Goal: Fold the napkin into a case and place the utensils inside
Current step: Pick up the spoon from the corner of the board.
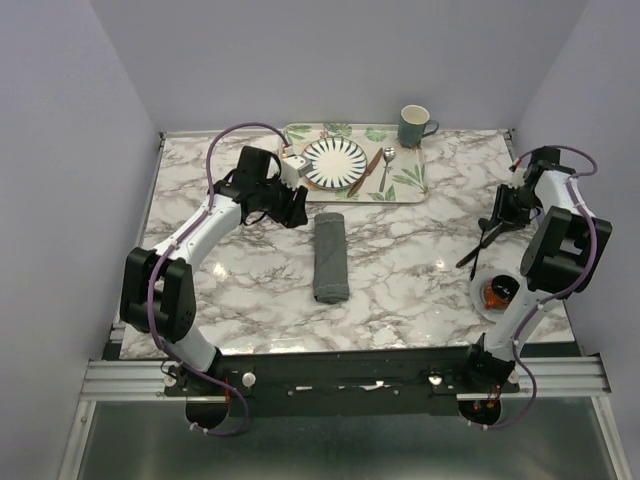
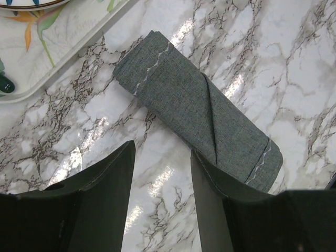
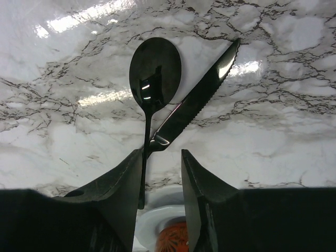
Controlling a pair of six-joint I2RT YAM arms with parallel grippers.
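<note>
The napkin (image 1: 330, 258) lies mid-table, folded into a long narrow dark grey case (image 2: 194, 110) with a diagonal flap. My left gripper (image 1: 290, 208) hovers open just beside its far end, bare marble between the fingers (image 2: 160, 152). A brownish knife (image 1: 365, 172) and a silver spoon (image 1: 386, 166) rest on the tray (image 1: 410, 185), right of the striped plate (image 1: 335, 162). At the right edge my right gripper (image 1: 492, 222) stands open (image 3: 163, 152) above a dark spoon (image 3: 155, 68) that lies on the table. A dark serrated knife (image 3: 205, 100) crosses it.
A green mug (image 1: 414, 126) stands at the tray's back right corner. A small white dish (image 1: 497, 292) with orange contents sits near the right arm and shows between the right fingers (image 3: 157, 220). Grey walls close in the table on three sides.
</note>
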